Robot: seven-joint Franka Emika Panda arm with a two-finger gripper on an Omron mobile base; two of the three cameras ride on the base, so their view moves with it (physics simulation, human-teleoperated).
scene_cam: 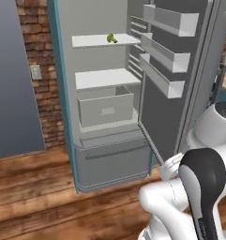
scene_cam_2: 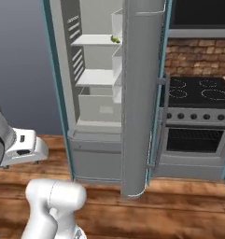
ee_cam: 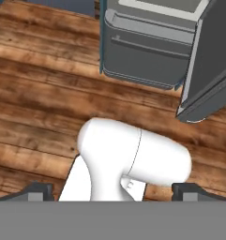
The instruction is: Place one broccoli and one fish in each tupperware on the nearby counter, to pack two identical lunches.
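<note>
A small green broccoli (scene_cam: 111, 38) lies on the upper shelf of the open fridge (scene_cam: 105, 79); in the right base view the broccoli (scene_cam_2: 115, 39) peeks out just left of the door's edge. My gripper (ee_cam: 113, 192) is open, its two dark fingertips (ee_cam: 39, 191) set wide apart. It points down at the wooden floor in front of the fridge's lower drawer, far below the broccoli. Nothing sits between the fingers. The fish, the tupperware and the counter are out of view.
The fridge door (scene_cam_2: 142, 93) stands swung open, with empty racks (scene_cam: 166, 51) on its inner side. A pale drawer (scene_cam: 106, 108) sits under the lower shelf. Right of the fridge are a black stovetop (scene_cam_2: 198, 88) and an oven (scene_cam_2: 193, 140). A brick wall (scene_cam: 37, 70) is on the left.
</note>
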